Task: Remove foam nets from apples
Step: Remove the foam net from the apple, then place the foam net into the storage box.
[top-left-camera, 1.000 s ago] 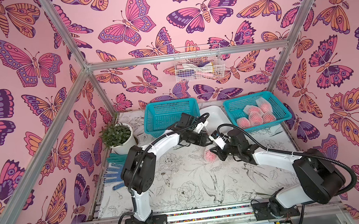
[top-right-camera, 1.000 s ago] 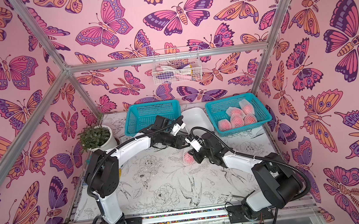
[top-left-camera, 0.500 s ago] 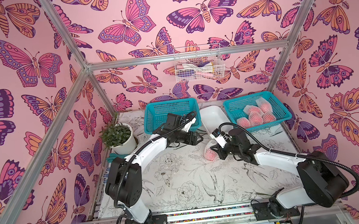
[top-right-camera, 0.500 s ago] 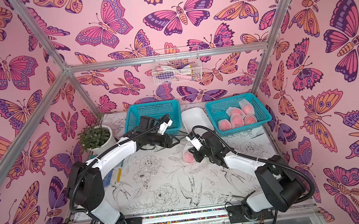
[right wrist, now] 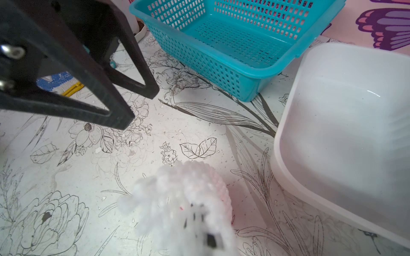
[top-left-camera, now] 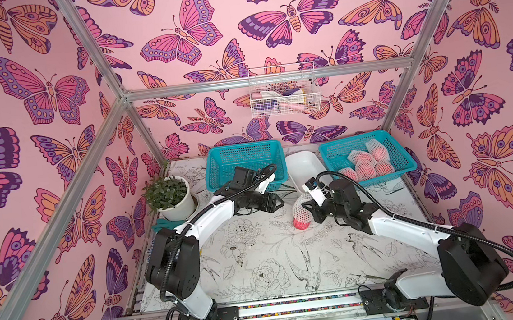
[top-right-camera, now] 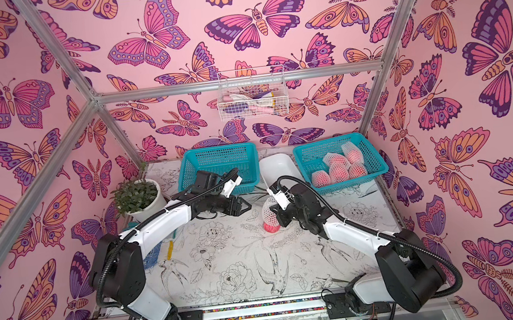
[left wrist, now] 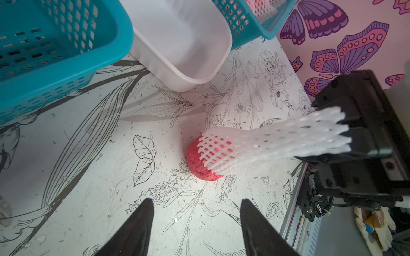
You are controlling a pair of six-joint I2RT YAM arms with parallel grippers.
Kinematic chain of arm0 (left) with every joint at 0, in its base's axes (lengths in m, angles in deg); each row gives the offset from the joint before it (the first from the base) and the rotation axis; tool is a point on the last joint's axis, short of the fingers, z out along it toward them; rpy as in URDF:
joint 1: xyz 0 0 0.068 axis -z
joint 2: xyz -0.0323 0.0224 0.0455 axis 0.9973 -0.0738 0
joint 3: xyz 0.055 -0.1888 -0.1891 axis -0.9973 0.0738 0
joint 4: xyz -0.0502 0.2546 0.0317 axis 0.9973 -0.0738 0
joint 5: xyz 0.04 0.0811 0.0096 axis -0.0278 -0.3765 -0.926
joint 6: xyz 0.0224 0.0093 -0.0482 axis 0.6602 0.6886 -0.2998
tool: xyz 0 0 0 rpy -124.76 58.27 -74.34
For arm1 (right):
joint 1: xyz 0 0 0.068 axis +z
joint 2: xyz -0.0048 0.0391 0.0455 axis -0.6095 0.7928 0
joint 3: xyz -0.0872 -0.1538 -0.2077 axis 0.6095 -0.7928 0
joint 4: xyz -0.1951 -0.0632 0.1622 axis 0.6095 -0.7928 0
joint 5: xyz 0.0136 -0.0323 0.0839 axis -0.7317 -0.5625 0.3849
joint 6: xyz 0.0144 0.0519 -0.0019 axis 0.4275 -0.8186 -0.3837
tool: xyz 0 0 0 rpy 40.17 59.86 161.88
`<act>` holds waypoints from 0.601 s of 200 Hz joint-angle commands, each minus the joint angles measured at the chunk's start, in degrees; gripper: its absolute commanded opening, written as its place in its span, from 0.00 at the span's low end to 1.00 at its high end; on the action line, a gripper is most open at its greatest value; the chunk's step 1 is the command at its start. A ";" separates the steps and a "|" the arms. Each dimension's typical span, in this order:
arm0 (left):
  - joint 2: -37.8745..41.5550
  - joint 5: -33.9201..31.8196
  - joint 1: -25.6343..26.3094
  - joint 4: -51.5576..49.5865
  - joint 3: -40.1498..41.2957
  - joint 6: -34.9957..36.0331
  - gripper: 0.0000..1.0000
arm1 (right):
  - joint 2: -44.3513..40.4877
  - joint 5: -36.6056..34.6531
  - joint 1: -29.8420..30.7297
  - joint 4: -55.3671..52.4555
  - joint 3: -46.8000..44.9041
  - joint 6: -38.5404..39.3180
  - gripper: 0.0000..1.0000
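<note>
**Hidden / unclear.** In the R wrist view the foam net (right wrist: 177,199) is a white blur right against the lens. It covers the fingertips there and most of the apple (right wrist: 227,199); only a pink rim shows.

The L wrist view is clearer:
- The right gripper (left wrist: 346,130) is clenched on the net's gathered end.
- The net is stretched taut down to the apple, w/ mesh over approx the upper half and the lower half bare red.
- Apple bottom is on the table (left wrist: 88,177) or just off it: can't tell.
- The left gripper (left wrist: 196,201) has its jaws spread w/ nothing btwn them. The tips point at the apple, near it but apart; the gripper body is cut off at the frame edge.

In both top views the R arm's wrist hides part of the net.
- The netted apples (top-left-camera: 364,164) in the right teal basket (top-left-camera: 406,164) overlap. I count five, but the count is unsure.
- Wire basket (top-left-camera: 284,99) on the back wall: contents too small to ID.
- A blue-white knit item (right wrist: 55,82) lies at the table's left edge, mostly behind the L gripper.

**Edges / room.**
- The apple is mid-table, just in front of the white tray (top-left-camera: 303,165), which lies btwn the two baskets.
- The L arm's wrist overlaps the front wall of the left teal basket (top-left-camera: 244,146) in view.
- The potted plant (top-left-camera: 167,192) is at the far-left corner.
- The near half of the table, btwn the arm bases, is open printed surface.
</note>
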State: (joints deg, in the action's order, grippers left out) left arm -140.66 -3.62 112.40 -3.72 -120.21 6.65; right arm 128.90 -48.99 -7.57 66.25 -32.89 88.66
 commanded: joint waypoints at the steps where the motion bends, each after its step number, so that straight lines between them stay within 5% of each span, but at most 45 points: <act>1: 1.62 -0.05 -0.35 -0.89 1.71 1.43 0.65 | -2.92 -4.28 -0.51 -1.80 2.29 -2.75 0.00; 59: 2.11 -1.59 -0.27 -0.92 2.53 2.11 0.66 | -1.23 -9.50 -4.10 -21.53 17.61 -5.23 0.00; 120: 1.33 -1.77 0.16 -1.17 1.90 2.74 0.66 | 17.50 -17.86 -5.91 -44.17 41.57 -2.21 0.00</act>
State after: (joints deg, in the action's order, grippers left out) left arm -140.25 -4.69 112.40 -3.80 -118.35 8.09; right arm 138.10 -61.80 -12.21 36.83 1.05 84.90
